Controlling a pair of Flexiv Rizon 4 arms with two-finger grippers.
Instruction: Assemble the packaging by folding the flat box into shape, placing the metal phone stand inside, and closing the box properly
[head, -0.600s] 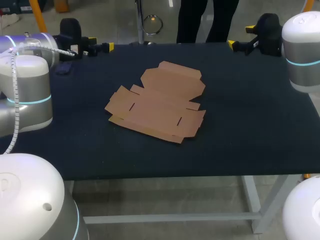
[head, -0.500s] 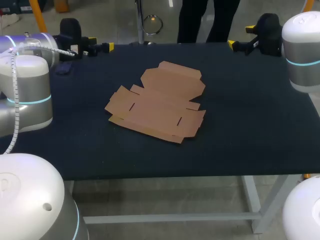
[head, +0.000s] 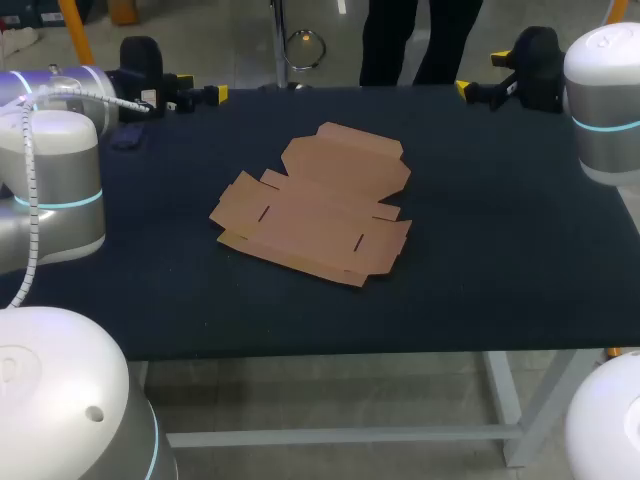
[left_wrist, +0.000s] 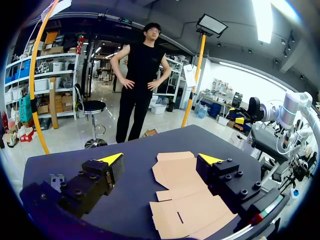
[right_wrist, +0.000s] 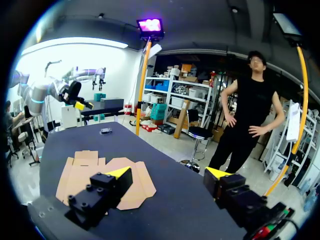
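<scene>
Centrally, flat box (head: 312, 205) lies between spread left pincer (left_wrist: 161, 159) and spread right pincer (right_wrist: 168, 173).

Wore smooth, glossy silver-white shells on the left arm (head: 60, 190) and right arm (head: 603, 90), swelling into rounded domes at seven and five o'clock of the head view. Carried a thin cyan ring (head: 68, 202) at the joint seams. Trailed a white ribbed cable (head: 32, 215) down the left arm at nine o'clock. Ended in the black, blocky left gripper (head: 200, 88) at eleven o'clock and right gripper (head: 482, 72) at one o'clock, every finger capped with a bright yellow wedge. Showed round recessed screws (left_wrist: 75, 191) in the finger blocks, plus a small red and green mark (right_wrist: 261, 232) low on one right finger block.
</scene>
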